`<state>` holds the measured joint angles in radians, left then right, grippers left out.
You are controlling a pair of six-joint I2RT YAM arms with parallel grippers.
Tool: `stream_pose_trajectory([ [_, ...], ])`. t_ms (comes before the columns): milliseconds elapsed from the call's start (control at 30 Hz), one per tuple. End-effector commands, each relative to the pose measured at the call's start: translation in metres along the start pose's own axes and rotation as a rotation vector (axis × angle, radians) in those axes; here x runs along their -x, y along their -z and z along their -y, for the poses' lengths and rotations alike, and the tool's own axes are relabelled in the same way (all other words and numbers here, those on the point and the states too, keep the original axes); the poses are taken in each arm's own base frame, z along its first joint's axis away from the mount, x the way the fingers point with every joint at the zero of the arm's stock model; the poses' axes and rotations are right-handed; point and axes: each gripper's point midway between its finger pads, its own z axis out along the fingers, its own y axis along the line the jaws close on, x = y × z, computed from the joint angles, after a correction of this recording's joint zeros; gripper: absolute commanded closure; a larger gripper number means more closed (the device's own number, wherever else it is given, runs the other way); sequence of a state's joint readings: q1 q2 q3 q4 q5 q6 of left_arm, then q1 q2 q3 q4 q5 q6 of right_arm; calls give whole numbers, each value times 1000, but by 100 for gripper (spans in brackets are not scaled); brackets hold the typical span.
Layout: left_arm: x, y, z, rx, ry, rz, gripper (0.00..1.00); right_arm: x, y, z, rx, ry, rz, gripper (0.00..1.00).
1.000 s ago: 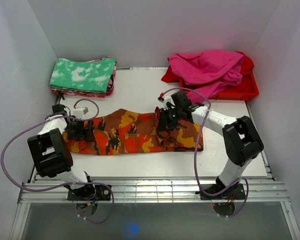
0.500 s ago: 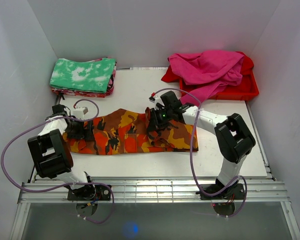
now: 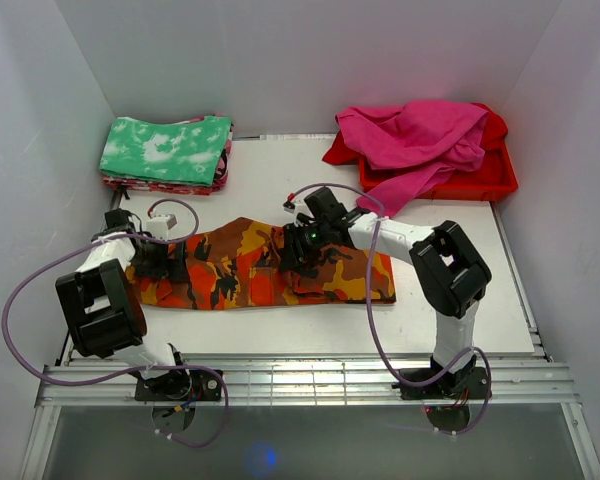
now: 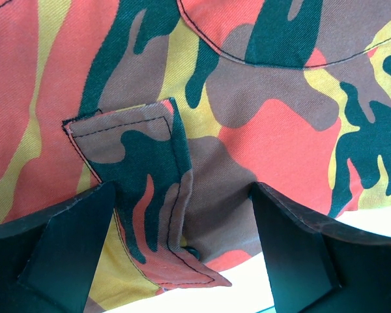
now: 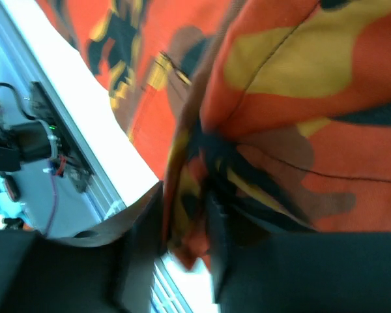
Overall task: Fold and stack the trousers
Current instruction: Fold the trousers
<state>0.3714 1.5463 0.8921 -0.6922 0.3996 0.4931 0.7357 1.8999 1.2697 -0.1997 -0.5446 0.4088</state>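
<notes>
The camouflage trousers (image 3: 230,270) lie lengthwise across the middle of the table. My right gripper (image 3: 298,250) is opening around a bunched fold of the trousers, raised over their middle. In the right wrist view the cloth (image 5: 300,98) lies between the parting jaws of that gripper (image 5: 186,222). My left gripper (image 3: 175,262) sits low over the trousers' left end. In the left wrist view it (image 4: 182,261) is open, with a flap of the trousers (image 4: 143,169) lying between its fingers (image 4: 58,254), near the cloth's edge.
A folded green-and-white mottled cloth stack (image 3: 167,152) sits at the back left. A red tray (image 3: 485,182) with magenta garments (image 3: 415,135) stands at the back right. White walls enclose the table on three sides. Metal rails (image 3: 300,385) run along the front edge.
My right gripper has moved left with the trousers' fold, drawing their right end over towards the middle. The left arm has not moved.
</notes>
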Motion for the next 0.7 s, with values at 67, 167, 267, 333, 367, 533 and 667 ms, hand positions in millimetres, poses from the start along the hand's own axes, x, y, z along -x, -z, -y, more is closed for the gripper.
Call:
stream_pose_trajectory([
  [67,-15,-4,0,-3,-16,-38,2,37,11,-44,133,126,61,33],
  [167,-4,7,7,-28,-42,-4,2,39,25,-52,166,183,57,32],
  [267,22,32,19,-52,-114,108,2,32,49,-43,158,231,45,39],
  [333,48,60,38,-101,-167,218,2,14,65,-31,152,266,2,41],
  [367,56,69,46,-121,-190,249,2,11,76,-17,131,262,4,41],
  [533,84,102,118,-326,-356,373,2,-41,116,37,101,211,-12,47],
  [667,87,101,185,-597,-385,380,7,-67,146,79,91,90,30,53],
])
